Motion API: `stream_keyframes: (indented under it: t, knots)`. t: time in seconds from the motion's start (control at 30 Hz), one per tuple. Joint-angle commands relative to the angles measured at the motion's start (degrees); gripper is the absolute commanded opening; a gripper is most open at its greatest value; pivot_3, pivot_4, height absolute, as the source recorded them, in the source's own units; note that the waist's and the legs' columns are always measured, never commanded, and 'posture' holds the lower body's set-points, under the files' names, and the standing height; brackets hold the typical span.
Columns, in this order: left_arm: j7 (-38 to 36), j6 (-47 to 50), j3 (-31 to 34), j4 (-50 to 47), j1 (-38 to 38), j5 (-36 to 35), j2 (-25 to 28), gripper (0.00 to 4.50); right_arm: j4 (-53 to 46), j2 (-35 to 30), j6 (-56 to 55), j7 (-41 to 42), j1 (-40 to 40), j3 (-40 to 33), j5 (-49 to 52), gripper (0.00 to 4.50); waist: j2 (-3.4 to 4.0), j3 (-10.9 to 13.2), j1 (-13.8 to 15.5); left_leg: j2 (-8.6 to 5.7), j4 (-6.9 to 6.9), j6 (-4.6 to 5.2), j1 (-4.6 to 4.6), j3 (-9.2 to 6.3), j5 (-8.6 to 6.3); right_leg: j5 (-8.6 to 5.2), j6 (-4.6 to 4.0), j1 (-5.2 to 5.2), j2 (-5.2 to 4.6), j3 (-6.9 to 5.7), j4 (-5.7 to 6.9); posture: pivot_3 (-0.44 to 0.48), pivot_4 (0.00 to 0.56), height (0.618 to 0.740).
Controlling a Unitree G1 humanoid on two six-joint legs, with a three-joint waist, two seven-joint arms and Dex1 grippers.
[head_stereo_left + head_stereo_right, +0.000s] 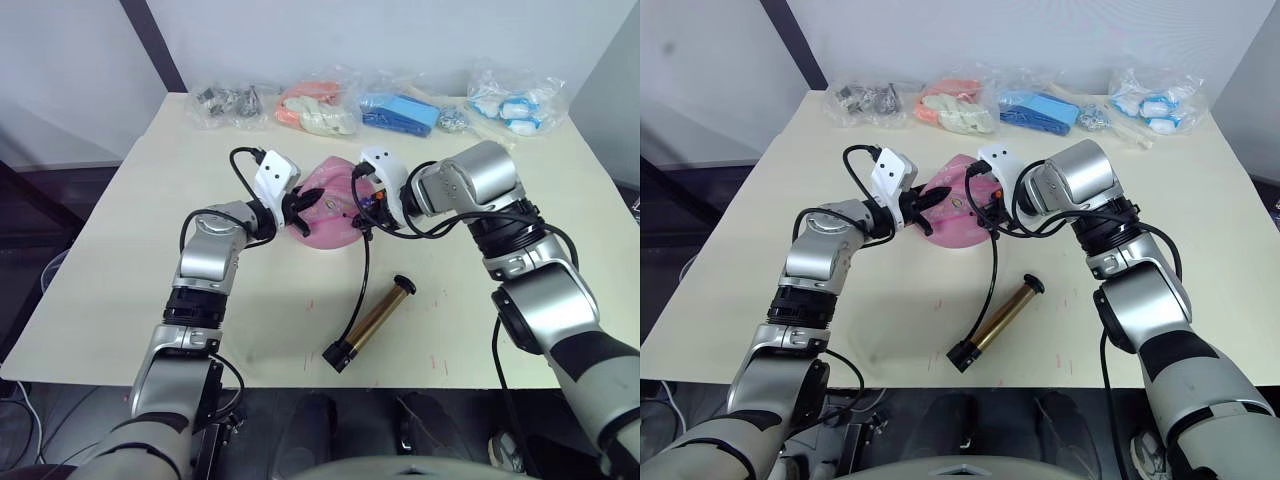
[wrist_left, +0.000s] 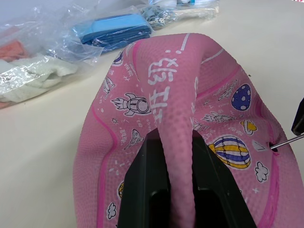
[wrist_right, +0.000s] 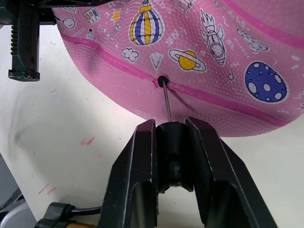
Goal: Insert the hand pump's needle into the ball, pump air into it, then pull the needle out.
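From the head views, the ball (image 1: 328, 205) sits saggy and dented mid-table (image 1: 120, 300), pinched between both arms. The left claw (image 1: 303, 208) has a fold of it clamped, and the right claw (image 1: 368, 212) is right at the ball's other side holding the hose end. The hand pump (image 1: 372, 322) lies flat on the table nearer the robot, well apart from the ball, its hose (image 1: 360, 280) curving up to the right claw. Nobody's on the handle, so I'd say pumping hasn't started.

Left wrist view: the claw's fingers (image 2: 152, 190) are closed tight on a raised ridge of pink rubber, with the needle tip (image 2: 287, 141) at the valve hole.

Right wrist view: the claw is shut on the needle fitting (image 3: 172, 142), and the needle (image 3: 166, 102) is in the valve (image 3: 162, 80). So insertion looks basically done; pumping and pulling out remain.
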Motion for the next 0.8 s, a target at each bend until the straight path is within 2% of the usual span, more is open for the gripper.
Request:
stream_keyframes:
  t: [0.03, 0.8]
  knots:
    - [-0.32, 0.31, -1.09, -0.70, 0.55, -0.09, -0.76, 0.01, -0.66, -0.79, -0.11, -0.18, -0.57, 0.18, -1.09, 0.39, 0.00, 0.00, 0.00, 0.00, 0.00, 0.00, 0.00, -0.01, 0.00, 0.00, 0.00, 0.00, 0.00, 0.00, 0.00, 0.000, 0.150, 0.738]
    - [-0.59, -0.10, -1.43, -0.21, 0.46, 0.06, -1.00, 0.01, -0.88, -1.58, -0.54, 0.55, 0.05, 1.48, -1.41, 0.39, 0.00, 0.00, 0.04, -0.02, 0.00, 0.00, 0.00, -0.13, 0.00, 0.00, 0.00, 0.00, -0.02, -0.01, 0.00, 0.000, 0.150, 0.738]
